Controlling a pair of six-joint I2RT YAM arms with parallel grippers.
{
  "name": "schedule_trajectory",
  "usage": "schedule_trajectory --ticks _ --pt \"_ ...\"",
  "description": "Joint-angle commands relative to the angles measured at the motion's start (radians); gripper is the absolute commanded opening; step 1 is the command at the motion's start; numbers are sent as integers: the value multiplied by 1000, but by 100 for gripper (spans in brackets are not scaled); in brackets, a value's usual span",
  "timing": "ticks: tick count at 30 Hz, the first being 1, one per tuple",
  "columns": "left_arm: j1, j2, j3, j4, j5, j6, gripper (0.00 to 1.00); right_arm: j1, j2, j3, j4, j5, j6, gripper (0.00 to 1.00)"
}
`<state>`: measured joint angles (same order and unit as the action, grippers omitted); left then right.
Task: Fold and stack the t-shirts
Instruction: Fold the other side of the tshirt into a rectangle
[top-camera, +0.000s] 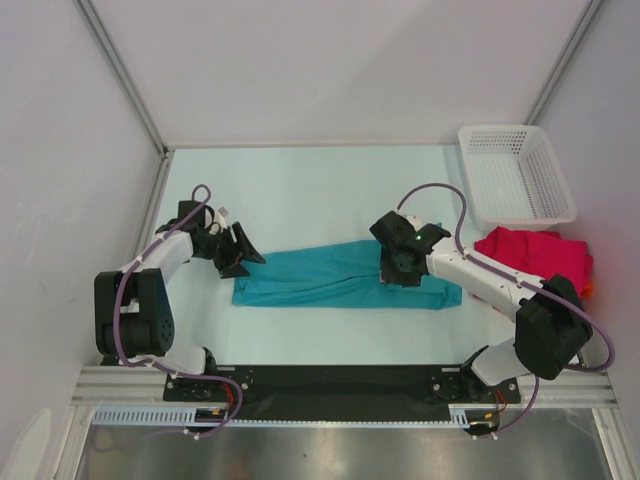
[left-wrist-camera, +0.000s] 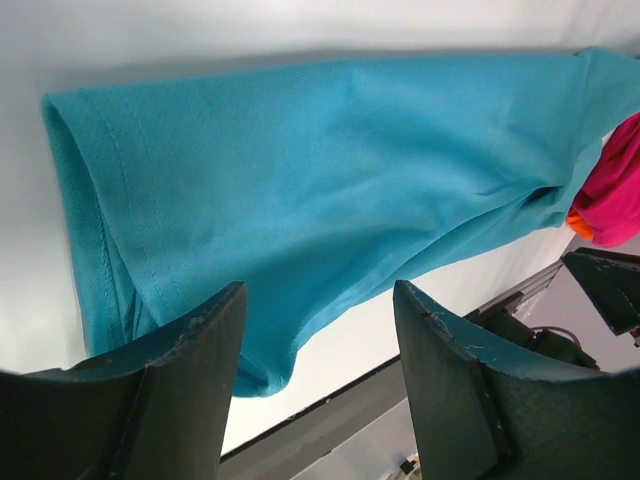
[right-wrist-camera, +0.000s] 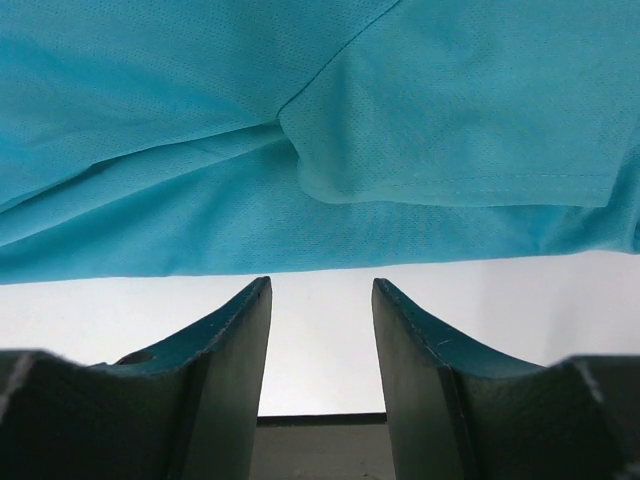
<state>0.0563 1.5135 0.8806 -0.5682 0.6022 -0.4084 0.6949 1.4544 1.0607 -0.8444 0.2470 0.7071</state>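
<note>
The teal t-shirt (top-camera: 340, 278) lies flat in the middle of the table, folded into a long strip running left to right. My left gripper (top-camera: 243, 256) is at its left end, open and empty; in the left wrist view (left-wrist-camera: 318, 295) its jaws stand apart just off the teal shirt (left-wrist-camera: 320, 170). My right gripper (top-camera: 397, 270) hovers over the strip's right part, open and empty; in the right wrist view (right-wrist-camera: 320, 285) its tips are over bare table beside the teal hem (right-wrist-camera: 320, 130). The crimson-pink shirt (top-camera: 535, 255) lies bunched at the right, with an orange edge (top-camera: 590, 290) beneath it.
A white mesh basket (top-camera: 515, 175) stands at the back right, just behind the pink shirt. The table's black front rail (top-camera: 330, 380) runs along the near edge. White walls close in the left, back and right sides.
</note>
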Motion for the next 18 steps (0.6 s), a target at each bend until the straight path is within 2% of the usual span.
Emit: schedule_trajectory --ticks 1,7,9,18 --pt "-6 -90 23 -65 -19 29 66 5 0 41 -27 44 0 50" --pt "-4 -297 -15 -174 -119 22 66 6 4 32 -10 41 -12 50" --pt "-4 -340 -31 -190 -113 16 66 6 11 28 4 32 -18 50" --pt "-6 -372 -135 -170 -134 11 66 11 24 21 24 17 -32 49"
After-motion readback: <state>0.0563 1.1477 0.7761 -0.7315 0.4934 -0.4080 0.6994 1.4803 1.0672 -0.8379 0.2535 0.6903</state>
